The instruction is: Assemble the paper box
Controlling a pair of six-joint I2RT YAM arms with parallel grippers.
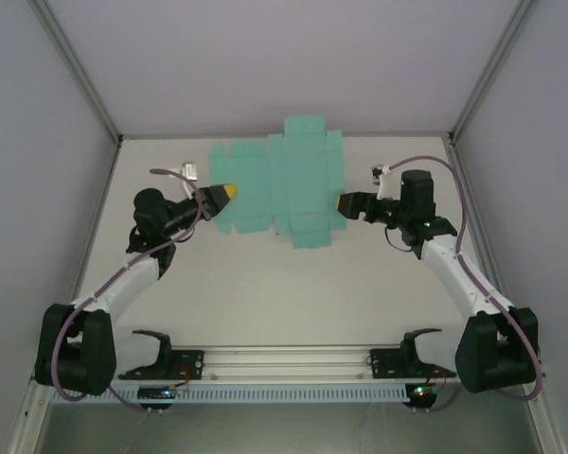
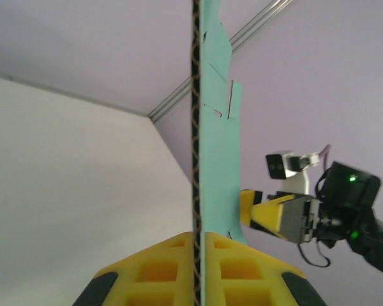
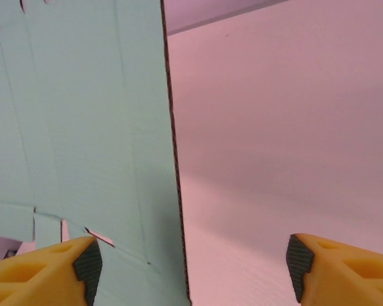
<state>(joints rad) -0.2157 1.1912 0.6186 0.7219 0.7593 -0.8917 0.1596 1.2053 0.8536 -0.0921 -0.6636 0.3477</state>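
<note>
Left wrist view: nearest the camera, the yellow fingers (image 2: 159,271) of the left gripper (image 2: 196,237) are pressed together on the paper box (image 2: 217,166). It is a flat teal-green sheet, seen here edge-on, and it rises straight up from the grip. Beyond the sheet, the right gripper (image 2: 252,210) points toward its far side.

In the right wrist view, the two yellow fingers (image 3: 345,271) stand wide apart and hold nothing. The edge of the sheet lies between them, about midway. I cannot tell if the sheet touches the left one. The sheet covers the table behind it on that side.

From the top external view, an aluminium rail (image 1: 284,357) runs between the two arm bases. Farther on, the white table (image 1: 293,293) lies bare under the sheet. The sheet is unfolded, with its flaps and slots spread out, and it hangs between the two grippers, clamped at its left edge. Behind it stands the pale back wall (image 1: 284,57).
</note>
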